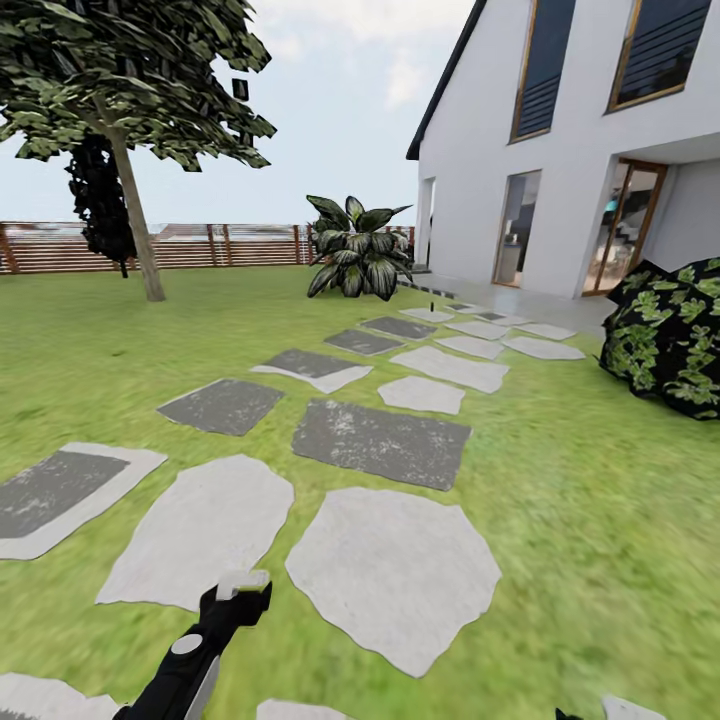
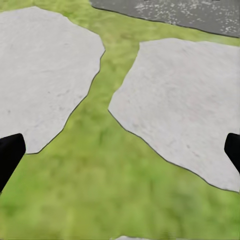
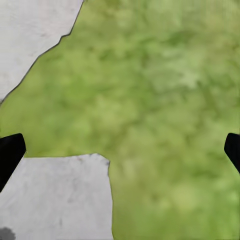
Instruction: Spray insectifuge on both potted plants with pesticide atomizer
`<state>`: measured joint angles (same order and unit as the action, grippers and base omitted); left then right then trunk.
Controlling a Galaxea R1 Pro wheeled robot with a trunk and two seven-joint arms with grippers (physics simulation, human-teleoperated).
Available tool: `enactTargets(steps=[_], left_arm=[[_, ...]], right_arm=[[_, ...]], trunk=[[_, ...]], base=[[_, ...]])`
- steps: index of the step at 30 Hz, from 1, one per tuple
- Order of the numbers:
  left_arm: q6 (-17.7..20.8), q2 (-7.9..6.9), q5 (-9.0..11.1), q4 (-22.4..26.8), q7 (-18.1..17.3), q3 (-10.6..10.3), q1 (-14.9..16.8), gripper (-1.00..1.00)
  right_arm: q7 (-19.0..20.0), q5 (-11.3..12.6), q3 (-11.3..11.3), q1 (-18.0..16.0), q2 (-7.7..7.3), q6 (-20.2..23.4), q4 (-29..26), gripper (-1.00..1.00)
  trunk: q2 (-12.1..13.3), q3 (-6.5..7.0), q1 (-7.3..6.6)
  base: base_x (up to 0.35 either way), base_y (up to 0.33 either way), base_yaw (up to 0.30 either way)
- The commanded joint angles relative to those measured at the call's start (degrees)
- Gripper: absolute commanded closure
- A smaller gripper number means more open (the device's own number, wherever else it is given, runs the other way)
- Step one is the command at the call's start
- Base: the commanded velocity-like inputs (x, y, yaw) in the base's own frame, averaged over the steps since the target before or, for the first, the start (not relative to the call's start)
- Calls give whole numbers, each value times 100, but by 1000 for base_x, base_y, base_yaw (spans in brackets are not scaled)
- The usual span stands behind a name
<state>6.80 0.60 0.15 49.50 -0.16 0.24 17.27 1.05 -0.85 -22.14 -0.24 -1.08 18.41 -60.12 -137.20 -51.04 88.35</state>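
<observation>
I am in the garden, on green lawn crossed by pale and dark stepping stones. What looks like the pesticide atomizer and the potted plants are in view. My left gripper hangs low over the grass between two pale stones; in the left wrist view its fingertips stand far apart with nothing between them, so the left gripper is open. My right gripper is open too, empty, above grass beside a pale stone.
A tree stands at the left before a brown slatted fence. A big striped-leaf plant grows near the white house. A dark leafy bush sits at the right. The stone path leads toward the house.
</observation>
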Motion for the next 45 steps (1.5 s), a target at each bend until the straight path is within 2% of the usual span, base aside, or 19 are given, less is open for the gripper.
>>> enactTargets(steps=[1, 45], left_arm=[[33, 1, 2, 9, -2, 3, 2, -100], [35, 1, 1, 10, -2, -3, 3, -100]], right_arm=[[10, -10, -3, -2, 0, 33, -9, -100], [18, -26, 17, -2, -15, 40, -9, -100]], trunk=[[-2, -6, 2], [-2, -6, 2]], base=[[336, 0, 0], [336, 0, 0]])
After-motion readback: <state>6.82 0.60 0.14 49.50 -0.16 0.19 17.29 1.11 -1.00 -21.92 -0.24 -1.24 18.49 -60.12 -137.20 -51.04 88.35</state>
